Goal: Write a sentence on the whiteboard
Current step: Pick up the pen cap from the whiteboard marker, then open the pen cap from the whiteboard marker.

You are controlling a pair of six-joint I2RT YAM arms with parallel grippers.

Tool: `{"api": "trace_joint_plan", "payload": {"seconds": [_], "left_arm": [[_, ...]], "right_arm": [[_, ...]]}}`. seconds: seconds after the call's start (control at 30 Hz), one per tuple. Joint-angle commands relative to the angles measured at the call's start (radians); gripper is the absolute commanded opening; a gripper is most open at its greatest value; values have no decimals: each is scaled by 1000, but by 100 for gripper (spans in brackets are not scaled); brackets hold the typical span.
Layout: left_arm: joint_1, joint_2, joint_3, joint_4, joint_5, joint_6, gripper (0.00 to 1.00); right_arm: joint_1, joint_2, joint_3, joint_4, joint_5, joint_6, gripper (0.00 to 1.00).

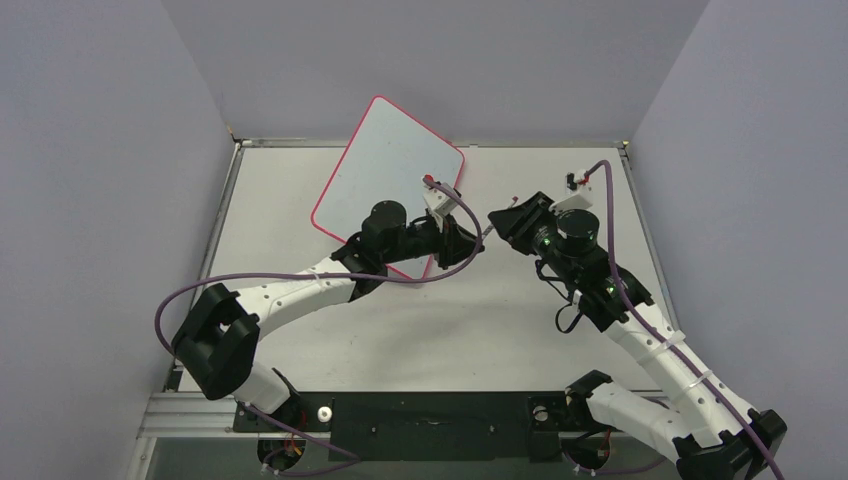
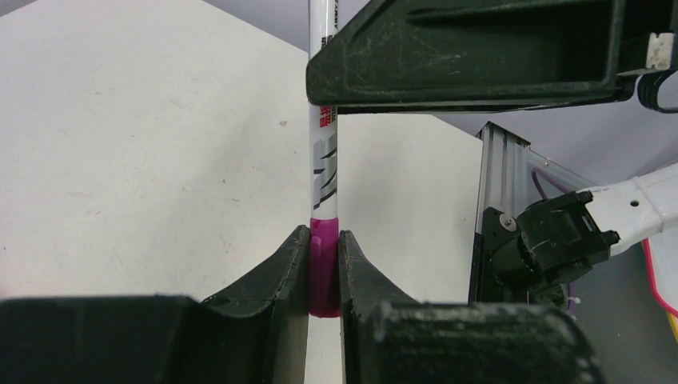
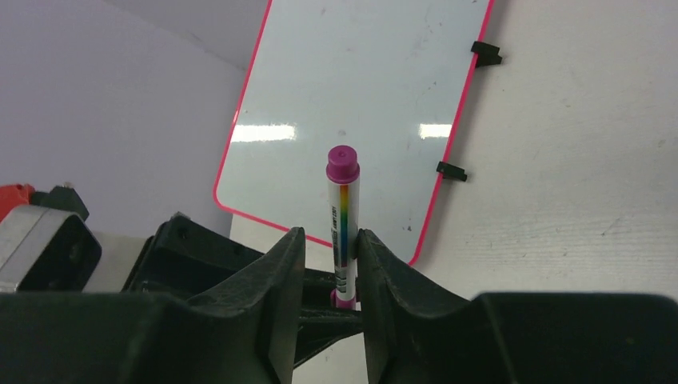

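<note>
The left tool (image 2: 324, 238) clenches the marker (image 2: 324, 168) by its purple cap (image 2: 324, 276), the right tool (image 3: 332, 234) surrounds the barrel, grip unclear, the whiteboard (image 3: 360, 80) lies beyond; label unreadable.

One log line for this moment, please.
left hand: shut on cap end of magenta-capped white plastic marker | right hand: around marker barrel, grip unclear | pink-rimmed white rectangular whiteboard: no writing visible

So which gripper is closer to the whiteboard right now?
Left. The left gripper is just beside the whiteboard's lower right edge. The right gripper is farther to the right, over the table, with the left gripper between it and the board.
</note>
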Motion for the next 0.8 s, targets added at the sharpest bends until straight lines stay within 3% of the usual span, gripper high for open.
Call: {"api": "trace_joint_plan", "payload": {"seconds": [0.0,0.3,0.53,0.77], "left_arm": [[24,-51,55,-45,75,63,0],[44,-90,48,-63,131,101,0],[54,-107,46,-137,203,204,0],[80,-168,23,-235,268,315,0]], "right_arm": [[18,-7,0,19,-200,-89,28],[26,64,-20,34,-345,-124,24],[39,71,-22,14,-367,-167,20],[36,44,-5,-17,-380,-207,24]]}}
